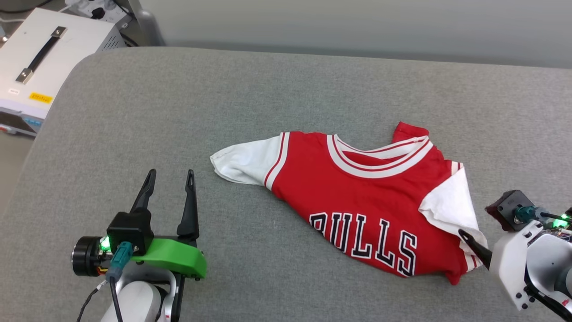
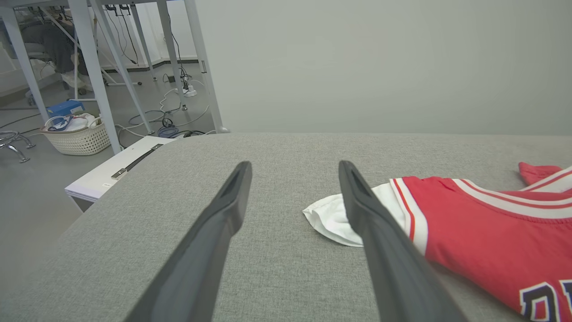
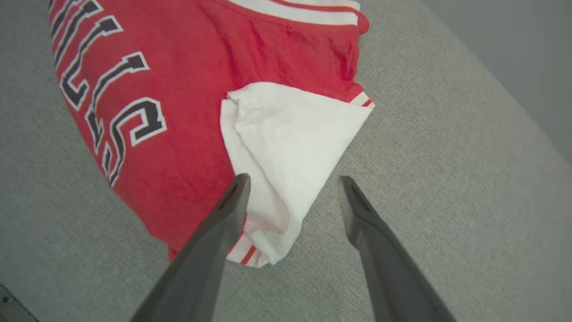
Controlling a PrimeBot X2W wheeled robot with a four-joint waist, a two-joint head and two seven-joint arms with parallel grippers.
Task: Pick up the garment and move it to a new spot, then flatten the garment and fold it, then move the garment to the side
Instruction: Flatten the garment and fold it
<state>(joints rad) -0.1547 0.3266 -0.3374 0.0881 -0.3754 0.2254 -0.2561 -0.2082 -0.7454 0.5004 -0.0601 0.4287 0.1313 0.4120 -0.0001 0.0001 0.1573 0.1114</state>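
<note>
At a seemingly doubled sleeve [image 3: 290, 134] of the garment [image 1: 357, 197], the right gripper [image 3: 292, 179], spread like the left gripper [image 1: 171, 172], might pinch one layer.

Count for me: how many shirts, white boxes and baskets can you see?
Shirt: 1
White box: 1
Basket: 1
Total: 3

The right gripper [image 3: 293, 179] spreads its two long dark fingers wide above a rumpled red jersey shirt [image 3: 187, 89] with black, white-outlined lettering. One fingertip overlaps the shirt's folded white short sleeve [image 3: 290, 129]; the other is beside it, over the grey woven fabric surface [image 3: 447, 179].
</note>
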